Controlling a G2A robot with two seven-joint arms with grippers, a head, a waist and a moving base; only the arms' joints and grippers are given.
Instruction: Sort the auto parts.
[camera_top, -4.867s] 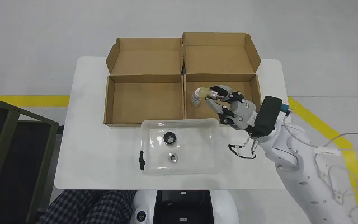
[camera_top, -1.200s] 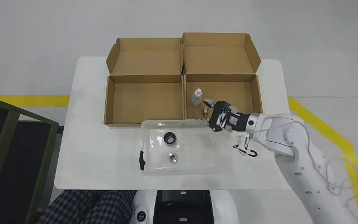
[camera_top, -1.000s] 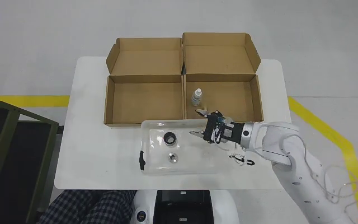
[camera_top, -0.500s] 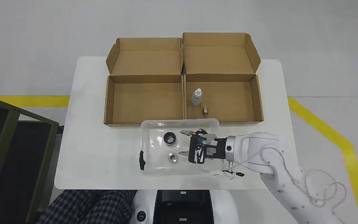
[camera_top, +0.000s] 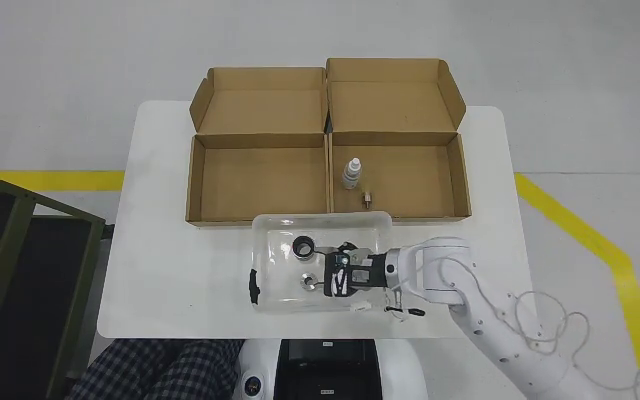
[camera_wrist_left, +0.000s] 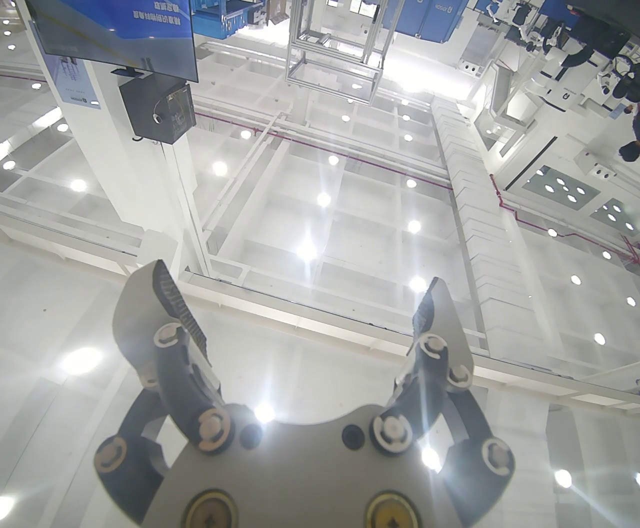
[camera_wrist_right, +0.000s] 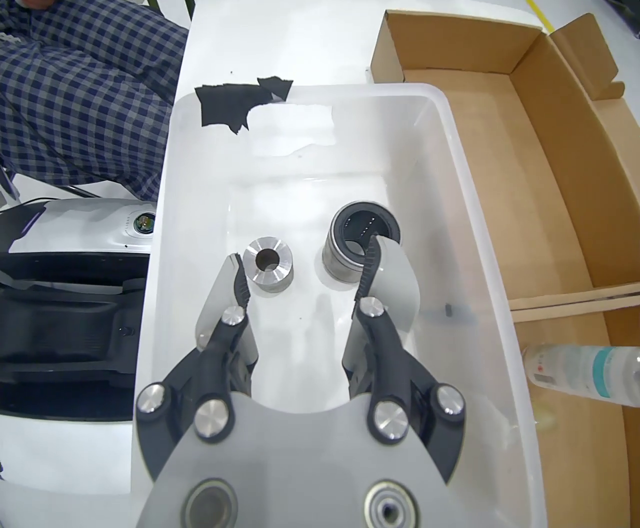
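A: Grippers first, what did we see?
B: The left gripper (camera_wrist_left: 295, 280) pointed up at the ceiling (camera_wrist_left: 320, 200), fingers spread, nothing btw them. The right gripper (camera_wrist_right: 305, 260) was above the clear bin (camera_wrist_right: 450, 165), jaws about half open, also holding nothing.
A: And the bin itself?
B: It sat on the white table (camera_top: 160, 250) at the near edge, long side toward us. Some black tape (camera_wrist_right: 235, 102) was stuck on its left end wall.
A: Parts in it?
B: Two, both on the bin floor, bores facing up. The small steel bushing (camera_wrist_right: 267, 262) showed btw the right gripper's fingertips in the wrist view, just beside one of them. The larger bearing (camera_wrist_right: 357, 240), w/ a dark bore, stood next to the bushing on the side toward the boxes; the other fingertip overlapped its side in the wrist view. Touching or not — we couldn't tell.
A: Farther back?
B: Two open cardboard boxes, side by side and touching, lids folded back, right behind the bin. We saw the left box (camera_top: 258, 180) w/ its brown floor showing. The right box (camera_top: 420, 185) held a small white bottle (camera_top: 351, 172) near the wall it shared w/ the left box, and a tiny metal fitting (camera_top: 367, 199) just beside the bottle — on the bin side.
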